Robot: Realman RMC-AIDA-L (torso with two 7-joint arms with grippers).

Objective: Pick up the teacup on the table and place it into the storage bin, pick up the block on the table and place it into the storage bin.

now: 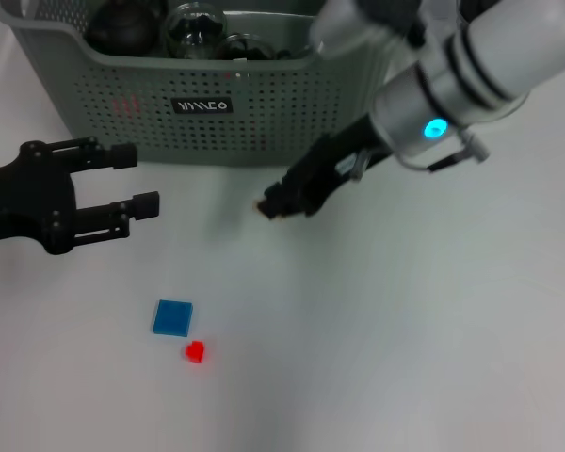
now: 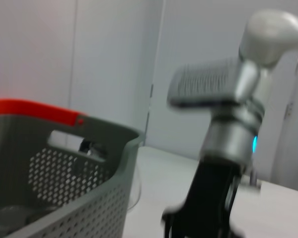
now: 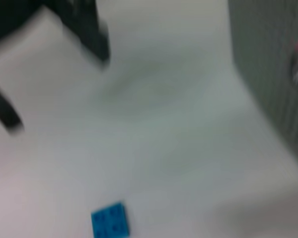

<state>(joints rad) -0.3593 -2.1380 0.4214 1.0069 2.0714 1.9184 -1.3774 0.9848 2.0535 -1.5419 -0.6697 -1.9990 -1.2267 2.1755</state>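
The grey-green storage bin [image 1: 264, 122] stands at the back of the white table and also shows in the left wrist view [image 2: 89, 198] and the right wrist view [image 3: 273, 74]. Clear glassware [image 1: 193, 28] and a dark round piece lie inside it; I cannot pick out the teacup. A flat blue block [image 1: 172, 317] [image 3: 111, 220] lies on the table, with a small red block [image 1: 195, 352] just beside it. My right gripper [image 1: 271, 205] hangs low in front of the bin, to the right of the blocks. My left gripper [image 1: 137, 179] is open and empty at the left, beyond the blocks.
A red strip [image 2: 30, 106] shows behind the bin's rim. The right arm [image 2: 228, 148] rises beside the bin. Bare white table [image 1: 405, 358] stretches in front and to the right of the blocks.
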